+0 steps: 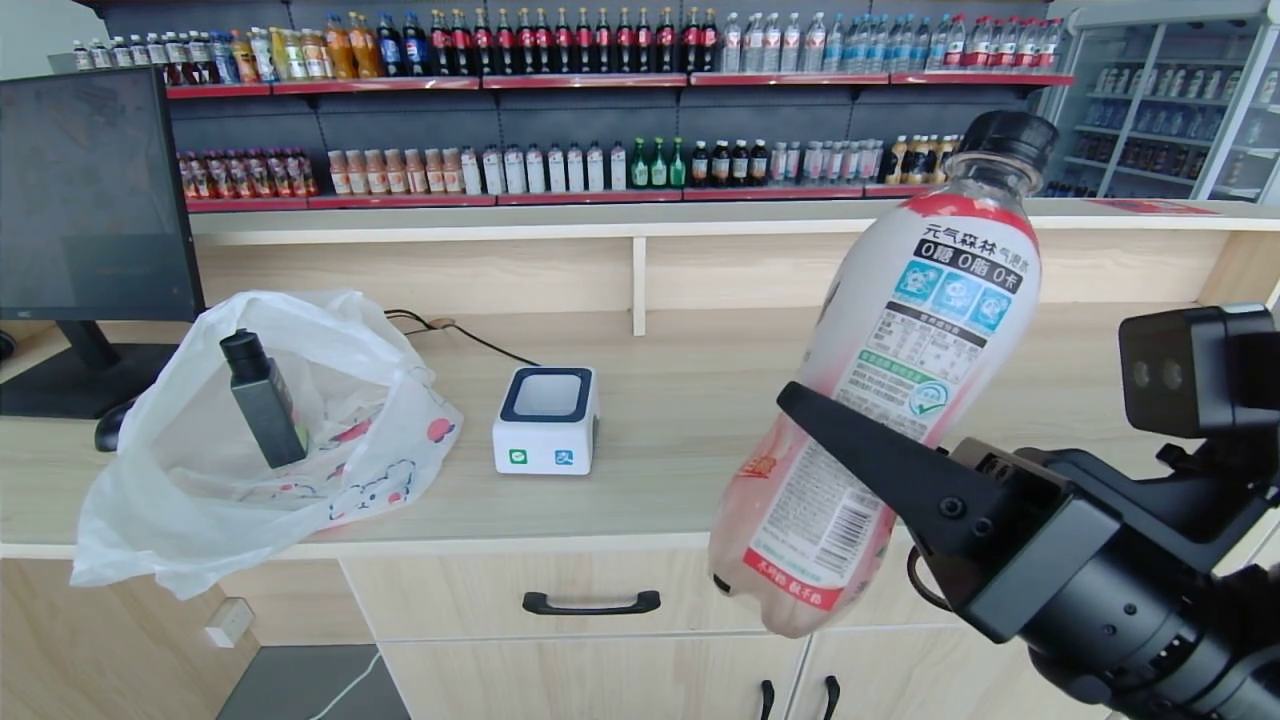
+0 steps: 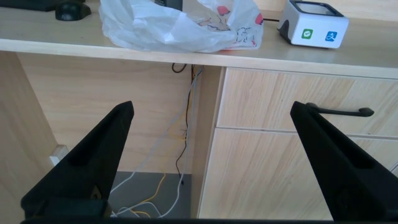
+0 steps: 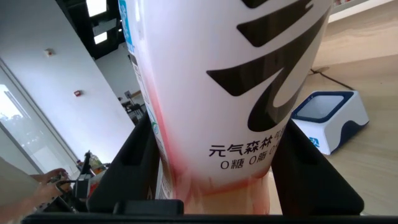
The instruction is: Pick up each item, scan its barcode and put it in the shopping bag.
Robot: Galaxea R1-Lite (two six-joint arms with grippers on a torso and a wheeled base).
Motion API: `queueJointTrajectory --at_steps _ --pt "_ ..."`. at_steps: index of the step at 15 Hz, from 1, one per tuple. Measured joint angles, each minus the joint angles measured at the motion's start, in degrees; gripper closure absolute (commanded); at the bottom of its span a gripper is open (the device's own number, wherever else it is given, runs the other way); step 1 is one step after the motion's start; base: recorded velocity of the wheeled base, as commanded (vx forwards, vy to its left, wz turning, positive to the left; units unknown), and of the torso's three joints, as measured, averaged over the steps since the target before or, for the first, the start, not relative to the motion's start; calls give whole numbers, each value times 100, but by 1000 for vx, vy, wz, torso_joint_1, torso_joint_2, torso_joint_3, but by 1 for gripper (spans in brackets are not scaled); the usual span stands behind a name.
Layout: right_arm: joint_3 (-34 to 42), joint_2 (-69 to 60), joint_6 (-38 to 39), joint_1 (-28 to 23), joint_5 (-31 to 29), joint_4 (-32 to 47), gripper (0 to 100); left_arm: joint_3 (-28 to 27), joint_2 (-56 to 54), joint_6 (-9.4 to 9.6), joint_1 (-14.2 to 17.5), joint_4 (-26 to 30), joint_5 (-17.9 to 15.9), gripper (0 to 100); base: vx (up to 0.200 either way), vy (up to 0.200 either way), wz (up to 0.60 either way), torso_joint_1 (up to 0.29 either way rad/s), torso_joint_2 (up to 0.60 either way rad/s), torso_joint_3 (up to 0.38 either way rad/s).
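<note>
Facing the wooden table [image 1: 690,450], drink shelves [image 1: 620,85] beyond the scanner [image 1: 546,420], we clamp our right hand [image 3: 217,155] on a bottle [image 1: 905,330]; our left hand [image 2: 211,124] gapes.

left gripper [image 2: 211,107] held low before the light wooden counter [image 2: 62,34], black fingers [image 2: 93,155] spread wide, nothing between. on top: crumpled white plastic shopping bag [image 2: 180,25], white box scanner [image 2: 314,25] near it, black mouse [image 2: 71,10]. below: black drawer handle [image 2: 339,112], dangling cables [image 2: 185,143].

Pink bottle [image 1: 925,330] (black cap [image 1: 1008,140]), white cartoon-printed bag [image 1: 180,500].
</note>
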Motion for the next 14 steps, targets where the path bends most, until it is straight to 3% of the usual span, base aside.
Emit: queueJointTrajectory --at_steps 14 --pt "46 -20 -33 72 -1 2 100 0 0 2 0 0 0 0 0 0 0 0 0 0"
